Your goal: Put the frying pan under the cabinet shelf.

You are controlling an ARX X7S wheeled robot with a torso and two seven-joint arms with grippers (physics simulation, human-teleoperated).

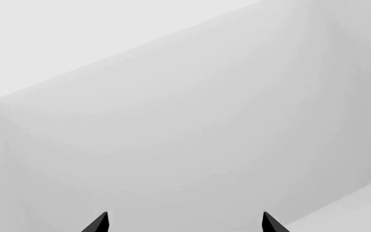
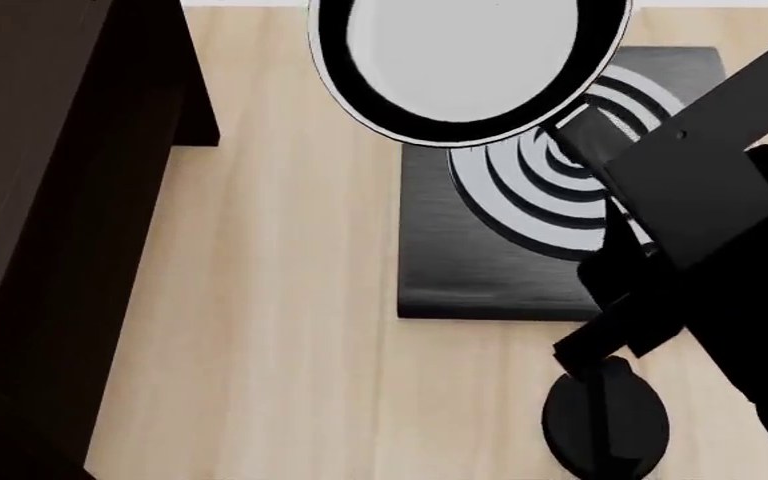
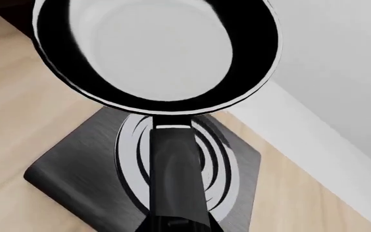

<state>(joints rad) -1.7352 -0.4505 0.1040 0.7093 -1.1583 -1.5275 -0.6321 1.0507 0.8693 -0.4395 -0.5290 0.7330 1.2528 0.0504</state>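
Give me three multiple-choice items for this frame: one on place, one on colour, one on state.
1. Where is the frying pan?
A. lifted over the burner plate
B. inside the cabinet shelf
C. flat on the wooden counter

2. What colour is the cabinet shelf?
A. white
B. dark brown
C. red

3. What is the left gripper doing?
A. gripping the pan
B. gripping a bowl
C. open, holding nothing

Answers: 1 A, the head view shows the pan raised above the ringed plate. 2 B, dark wood grain. 3 C, its fingertips stand apart against a bare wall.
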